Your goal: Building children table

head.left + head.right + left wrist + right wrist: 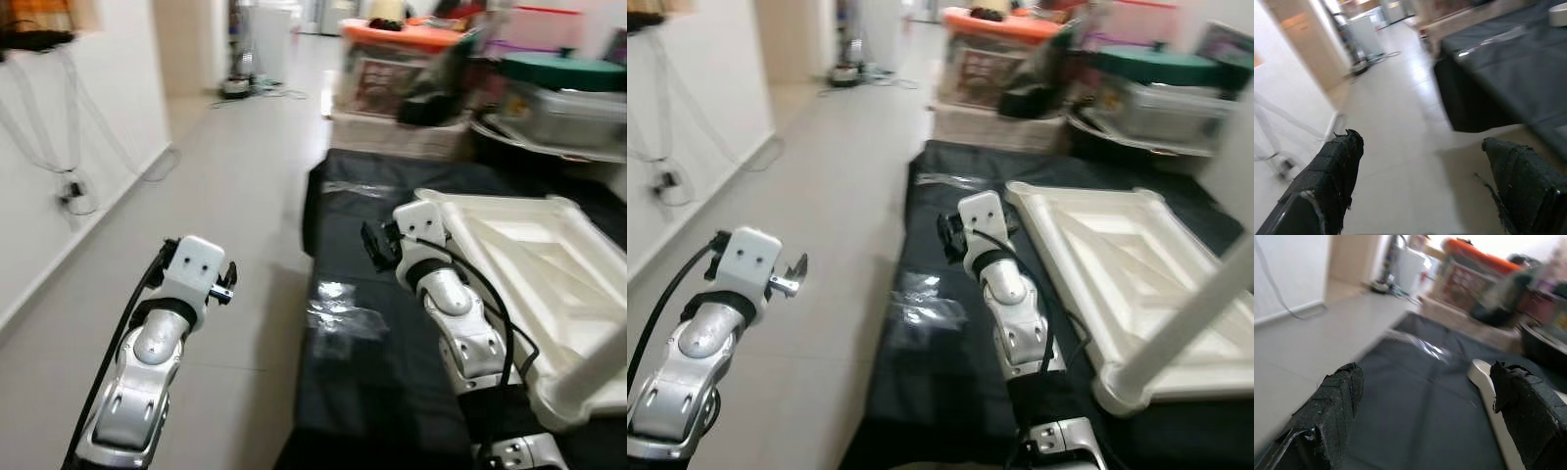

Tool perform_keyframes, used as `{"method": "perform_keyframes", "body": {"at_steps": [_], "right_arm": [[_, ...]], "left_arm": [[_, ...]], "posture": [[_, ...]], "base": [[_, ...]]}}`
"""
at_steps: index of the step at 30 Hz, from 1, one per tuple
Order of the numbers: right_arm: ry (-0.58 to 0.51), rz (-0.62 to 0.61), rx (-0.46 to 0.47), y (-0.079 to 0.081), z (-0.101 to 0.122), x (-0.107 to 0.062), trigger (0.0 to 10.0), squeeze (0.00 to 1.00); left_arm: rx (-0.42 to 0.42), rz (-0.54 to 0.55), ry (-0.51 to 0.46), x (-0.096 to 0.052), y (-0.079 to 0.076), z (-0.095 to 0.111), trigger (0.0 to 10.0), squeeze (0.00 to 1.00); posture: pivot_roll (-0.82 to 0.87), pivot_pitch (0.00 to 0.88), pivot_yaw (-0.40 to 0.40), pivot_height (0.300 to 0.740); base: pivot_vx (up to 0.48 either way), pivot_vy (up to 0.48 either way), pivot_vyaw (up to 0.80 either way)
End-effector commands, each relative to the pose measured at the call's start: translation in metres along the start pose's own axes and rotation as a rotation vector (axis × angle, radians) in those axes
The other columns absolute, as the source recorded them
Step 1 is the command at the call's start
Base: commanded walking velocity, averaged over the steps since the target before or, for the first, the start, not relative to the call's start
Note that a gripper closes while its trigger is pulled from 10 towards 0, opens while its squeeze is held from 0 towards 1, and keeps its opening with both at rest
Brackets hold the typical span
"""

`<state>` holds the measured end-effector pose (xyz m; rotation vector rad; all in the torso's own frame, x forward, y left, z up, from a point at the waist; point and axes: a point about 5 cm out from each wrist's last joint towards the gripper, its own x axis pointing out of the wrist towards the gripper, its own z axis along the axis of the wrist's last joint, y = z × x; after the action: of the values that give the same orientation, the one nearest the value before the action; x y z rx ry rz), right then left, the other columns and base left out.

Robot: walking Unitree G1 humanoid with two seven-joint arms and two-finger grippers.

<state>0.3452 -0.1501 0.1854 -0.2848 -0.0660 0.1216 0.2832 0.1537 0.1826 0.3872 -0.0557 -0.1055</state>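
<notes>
At the far left a cable hangs on the white wall (59,127). The left claw (1420,181) hovers over the pale tiled floor (225,196), fingers spread wide and holding nothing. Next lies a black sheet (372,372) with strips of clear tape on it. The right claw (1425,416) is above that sheet, also wide open and empty. Furthest right, the white children's table (1117,264) rests upside down on the sheet, one leg (1185,328) attached.

Head eyes look down over both arms; wrist cameras face forward, sharing the black mat (392,392)
</notes>
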Motion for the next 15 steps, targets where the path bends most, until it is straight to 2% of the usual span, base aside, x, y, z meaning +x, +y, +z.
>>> {"method": "perform_keyframes", "body": {"at_steps": [1, 6, 11, 15], "right_arm": [[0.017, -0.016, 0.016, 0.0, -0.002, -0.001, 10.0, 0.0], [0.05, -0.077, 0.027, -0.009, -0.008, -0.001, 10.0, 0.0], [0.048, -0.15, 0.085, -0.022, -0.008, -0.001, 10.0, 0.0], [0.034, -0.161, 0.087, -0.025, -0.008, -0.001, 10.0, 0.0]], "left_arm": [[0.014, 0.01, 0.017, -0.004, -0.002, -0.002, 10.0, 0.0], [0.031, 0.035, 0.007, -0.005, -0.003, -0.002, 10.0, 0.0], [0.081, 0.048, -0.006, -0.005, -0.002, -0.002, 10.0, 0.0], [0.098, 0.046, -0.006, -0.007, -0.004, -0.001, 10.0, 0.0]], "posture": [[0.04, 0.0, -0.099, 0.74], [0.04, 0.0, -0.097, 0.74], [0.05, 0.0, -0.088, 0.74], [0.05, 0.0, -0.087, 0.74]], "base": [[0.0, 0.0, -0.8], [0.0, 0.0, -0.79], [0.0, 0.0, -0.79], [0.0, 0.0, 0.0]]}}
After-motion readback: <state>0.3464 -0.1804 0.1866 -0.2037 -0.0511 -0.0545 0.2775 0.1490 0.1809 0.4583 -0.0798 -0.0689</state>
